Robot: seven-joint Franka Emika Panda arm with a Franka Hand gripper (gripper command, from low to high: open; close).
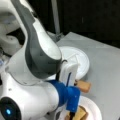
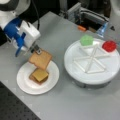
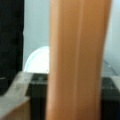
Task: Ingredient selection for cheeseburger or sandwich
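Toast slice (image 2: 40, 59), brown and square, is pinched at one edge by the gripper (image 2: 36, 50) and hangs tilted above a white paper plate (image 2: 25, 83) near a front view's bottom left. On that plate lies a small stack (image 2: 39, 75): a yellow-orange cheese square on top of another brown toast slice. To a front view's right stands a round white tray (image 2: 75, 70) split into wedges by raised ribs, with a green lettuce piece (image 2: 86, 40) and a red disc (image 2: 109, 46) in separate wedges at its far side. In a front view the white and grey arm (image 1: 37, 52) fills most of the frame; the held toast (image 1: 84, 86) pokes out beside the blue wrist part, and the stack (image 1: 78, 114) shows below on its plate (image 1: 93, 107), with the tray (image 1: 80, 60) behind. In the wrist view the held toast (image 3: 77, 60) stands as a broad orange-brown band across the middle, the plate's white edge (image 3: 37, 61) behind it.
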